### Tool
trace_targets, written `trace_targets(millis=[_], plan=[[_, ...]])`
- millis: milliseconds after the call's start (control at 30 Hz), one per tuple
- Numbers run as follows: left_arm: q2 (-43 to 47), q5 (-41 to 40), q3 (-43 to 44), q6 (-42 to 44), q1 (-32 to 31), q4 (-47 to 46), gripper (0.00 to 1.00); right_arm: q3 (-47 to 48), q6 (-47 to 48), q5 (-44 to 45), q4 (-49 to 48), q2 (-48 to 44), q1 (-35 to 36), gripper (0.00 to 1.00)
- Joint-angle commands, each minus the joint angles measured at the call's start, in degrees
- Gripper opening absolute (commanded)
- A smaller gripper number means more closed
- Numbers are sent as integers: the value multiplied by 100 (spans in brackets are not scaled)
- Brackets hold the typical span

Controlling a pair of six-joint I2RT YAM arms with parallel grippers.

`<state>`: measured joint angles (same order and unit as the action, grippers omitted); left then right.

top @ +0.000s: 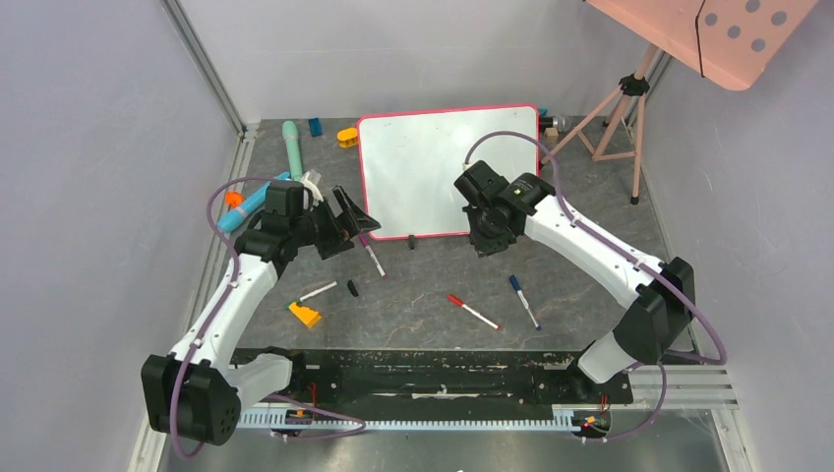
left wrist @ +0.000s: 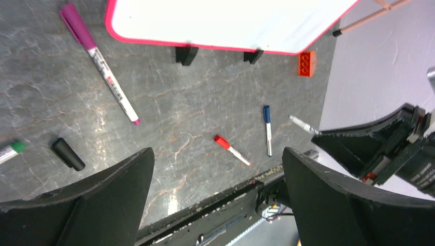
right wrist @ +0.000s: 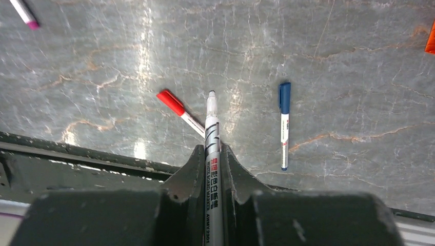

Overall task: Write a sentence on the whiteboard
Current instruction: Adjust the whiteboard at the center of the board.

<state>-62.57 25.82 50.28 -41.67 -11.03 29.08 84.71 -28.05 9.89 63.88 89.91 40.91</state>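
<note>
Prep, I judged: right gripper (right wrist: 213,154) clamped the marker (right wrist: 212,120), left gripper (left wrist: 218,156) gaped empty, whiteboard (top: 418,162) at 12 o'clock looked blank; next move needed the tip swung onto it.

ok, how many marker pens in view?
5. Purple by the left end effector, green-tipped near the black cap, red and blue mid-table, fifth marker in the right end effector. More may be hidden.

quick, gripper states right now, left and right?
Left gripper: open, holding nothing.
Right gripper: closed on a marker.
</note>
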Motion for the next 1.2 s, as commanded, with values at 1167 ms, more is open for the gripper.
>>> trace_targets(millis=[1167], plan=[[-2743,3069,1661,952,1575,-4271,100,828,1057,-1120,-2776,-238,-1567,0]])
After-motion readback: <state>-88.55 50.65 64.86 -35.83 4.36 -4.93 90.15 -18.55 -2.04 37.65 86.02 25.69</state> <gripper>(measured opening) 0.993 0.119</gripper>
